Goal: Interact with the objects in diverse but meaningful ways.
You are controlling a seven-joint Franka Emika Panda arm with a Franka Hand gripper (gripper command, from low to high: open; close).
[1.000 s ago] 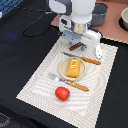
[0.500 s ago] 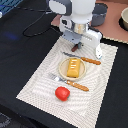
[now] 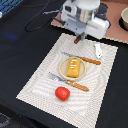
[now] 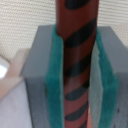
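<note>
**Visitor:** Since I cannot see the bench, what is the arm holding?

**Onlooker:** A sausage stick (image 4: 75, 65), a smooth reddish-brown cylinder with dark diagonal stripes. The gripper (image 4: 76, 75) is clenched on it: in the wrist view, two teal foam-like pads (image 4: 54, 85) press its sides, backed by flat grey blocks. From where I stand, only the dark lower tip of the stick (image 3: 78, 41) shows, poking out beneath the bulky white gripper (image 3: 80, 35) above the far end of the mat.

**Visitor:** What sort of mat?

**Onlooker:** A pale rectangular placemat (image 3: 35, 82) with fine woven ribbing, lying on a black tabletop (image 3: 20, 45).

**Visitor:** And the other toys?

**Onlooker:** In the mat's middle is a small round cream plate (image 3: 62, 70), and on it lies an orange-yellow ridged rectangular block (image 3: 73, 67). A fork (image 3: 67, 81) with a grey head and orange handle lies just beside the plate on the near side. A knife (image 3: 85, 58) with a matching handle lies on the far side. A glossy red round tomato (image 3: 62, 93) sits near the mat's front edge, apart from the fork. A small white-and-blue piece (image 3: 97, 49) lies near the mat's far corner, at the exterior view's right.

**Visitor:** How do they lie relative to the gripper?

**Onlooker:** The block is nearer me than the gripper, the knife between them. The tomato is well apart. The white-and-blue piece is near the gripper, to the exterior view's right.
</note>
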